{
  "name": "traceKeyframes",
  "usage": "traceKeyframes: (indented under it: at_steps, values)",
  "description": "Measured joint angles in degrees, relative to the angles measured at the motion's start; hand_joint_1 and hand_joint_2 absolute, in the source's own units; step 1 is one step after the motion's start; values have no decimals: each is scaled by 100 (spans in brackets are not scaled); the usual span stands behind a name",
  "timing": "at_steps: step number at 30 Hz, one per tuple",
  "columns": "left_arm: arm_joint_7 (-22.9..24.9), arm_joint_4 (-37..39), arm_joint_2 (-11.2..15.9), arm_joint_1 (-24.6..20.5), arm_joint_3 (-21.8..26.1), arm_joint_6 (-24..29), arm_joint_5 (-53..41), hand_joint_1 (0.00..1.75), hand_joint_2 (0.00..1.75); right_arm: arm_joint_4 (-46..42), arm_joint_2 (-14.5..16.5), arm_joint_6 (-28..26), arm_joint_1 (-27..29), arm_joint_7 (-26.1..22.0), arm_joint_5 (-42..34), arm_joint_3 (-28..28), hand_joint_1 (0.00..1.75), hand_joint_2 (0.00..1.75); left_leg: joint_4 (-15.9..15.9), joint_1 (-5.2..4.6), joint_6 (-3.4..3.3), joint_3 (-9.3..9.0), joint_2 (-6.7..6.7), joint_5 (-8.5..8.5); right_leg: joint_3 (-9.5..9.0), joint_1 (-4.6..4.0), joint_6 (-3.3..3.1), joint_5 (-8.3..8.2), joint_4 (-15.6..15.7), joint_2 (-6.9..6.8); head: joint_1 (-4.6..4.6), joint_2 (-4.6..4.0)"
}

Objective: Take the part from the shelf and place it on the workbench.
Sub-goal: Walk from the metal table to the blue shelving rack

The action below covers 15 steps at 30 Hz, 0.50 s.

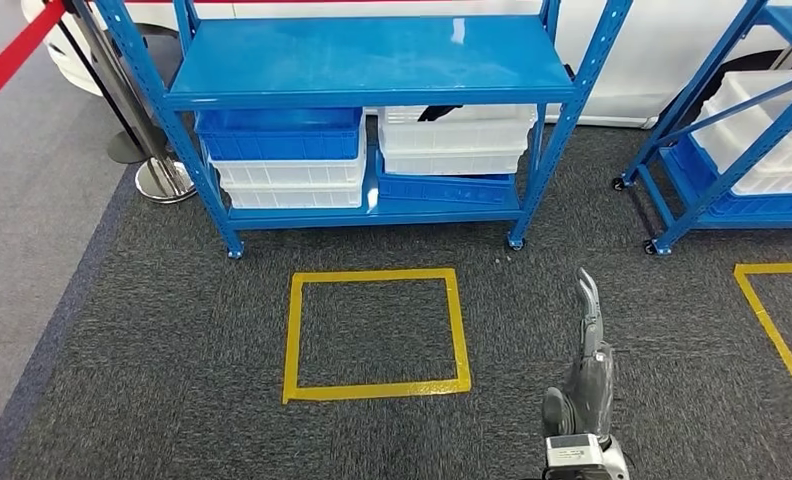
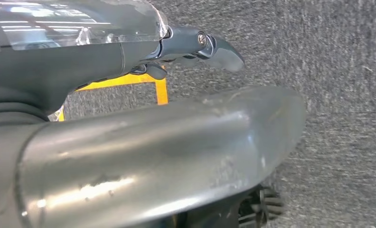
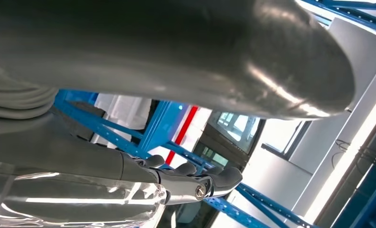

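A dark part (image 1: pixel 439 112) is seen lying in the upper white bin (image 1: pixel 456 135) on the lower level of the blue shelf (image 1: pixel 372 60), towards the bin's front edge; what sort of part it is cannot be told at this size. That white bin is stacked on a tilted blue bin (image 1: pixel 442 189). Just beside it, on the same level, a blue bin (image 1: pixel 278 133) is stacked on two white bins (image 1: pixel 290 183). The top level of the shelf is seen as a bare blue sheet.

A yellow taped square (image 1: pixel 375 334) is marked on the dark carpet (image 1: pixel 172 340) in front of the shelf, well apart from its castors. A second blue shelf (image 1: pixel 742 130) with white bins stands to the right, with another yellow taped outline (image 1: pixel 772 315) before it. A red barrier tape (image 1: pixel 12 55) and a metal post base (image 1: pixel 162 180) are seen at the left.

The right hand (image 1: pixel 587 345) is held low over the carpet, to the right of the taped square, its fingers (image 3: pixel 210 180) extended and lying side by side with nothing in them. The left hand (image 2: pixel 129 142) is seen above carpet and a corner of yellow tape; its fingers (image 2: pixel 210 47) are extended and nothing is seen held.
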<state>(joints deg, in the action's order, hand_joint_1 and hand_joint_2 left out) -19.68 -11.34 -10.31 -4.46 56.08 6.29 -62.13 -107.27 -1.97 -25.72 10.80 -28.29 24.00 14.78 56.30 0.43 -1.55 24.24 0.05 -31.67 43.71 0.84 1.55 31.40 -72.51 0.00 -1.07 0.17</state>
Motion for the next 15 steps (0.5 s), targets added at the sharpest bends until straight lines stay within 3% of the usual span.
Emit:
traceKeyframes:
  at_steps: [1, 3, 4, 5, 7, 8, 9, 10, 11, 12, 14, 15]
  values:
    - [2, 0, -5, 8, 1, 7, -16, 0, 0, 0, 0, 14, 4, 2, 0, -13, 0, 0, -6, 8, 18, -106, -6, -94, -28, -2, -9, -236, 324, -6, -4, -1]
    - [6, 1, -24, 13, 1, 12, -41, 0, 0, 9, 0, 33, 15, 8, -1, -35, 0, 0, -23, 4, 73, -292, -13, -283, -94, -26, -62, -905, 974, -28, -20, -1]
    - [10, 1, -31, 8, 1, 14, -48, 0, 0, 9, 0, 36, 25, 10, 0, -42, 0, 0, -79, -3, 113, -364, -14, -353, -116, -45, -105, -1130, 1148, -34, -26, -1]
    - [14, 1, -36, 0, 1, 16, -57, 0, 0, 6, 0, 37, 30, 10, 6, -47, 0, 0, -115, -13, 157, -443, -13, -368, -144, -58, -153, -1201, 1226, -29, -32, 0]
    - [21, 0, -36, -28, 1, 21, -73, 0, 0, -13, -2, 37, 32, 1, 41, -54, 0, 0, 7, -14, 233, -487, -13, -205, -324, -52, -257, -1044, 1284, 1, -23, 0]
    - [22, 0, -37, -38, 1, 23, -81, 0, 0, -19, -2, 37, 30, -2, 67, -56, 0, 0, 297, -12, 256, -396, -14, -42, -458, -40, -302, -970, 1345, 8, -17, -1]
    - [25, 0, -37, -48, 0, 24, -85, 0, 0, -21, -2, 38, 28, -4, 93, -58, 0, 0, 696, -6, 275, -195, -17, 79, -608, -33, -336, -902, 1404, 9, 2, -1]
    - [27, 0, -37, -51, -1, 24, -89, 0, 0, -22, -1, 39, 30, -3, 117, -58, 0, 0, 1118, 1, 293, 68, -18, 96, -753, -27, -358, -829, 1457, 8, 14, -1]
    - [30, 0, -38, -50, -1, 24, -91, 0, 0, -21, -1, 43, 30, 12, 153, -57, 0, 0, 1461, 3, 309, 348, -18, -48, -895, -30, -369, -747, 1494, 10, 29, -1]
    - [36, 1, -38, -47, -2, 24, -98, 0, 0, -19, -1, 51, 31, 41, 201, -56, 0, 0, 1666, 5, 323, 601, -17, -325, -1033, -32, -374, -667, 1520, 19, 44, -1]
    - [59, 1, -38, -27, -2, 24, -112, 0, 0, -1, -2, 98, 45, 150, 319, -55, 0, 0, 1672, 2, 314, 966, -17, -1050, -1300, -39, -377, -482, 1535, 61, 55, 0]
    - [69, 1, -38, -12, -2, 26, -122, 0, 0, 21, -2, 157, 57, 239, 371, -54, 0, 0, 1531, -5, 289, 1085, -18, -1202, -1431, -48, -376, -389, 1533, 79, 61, 0]
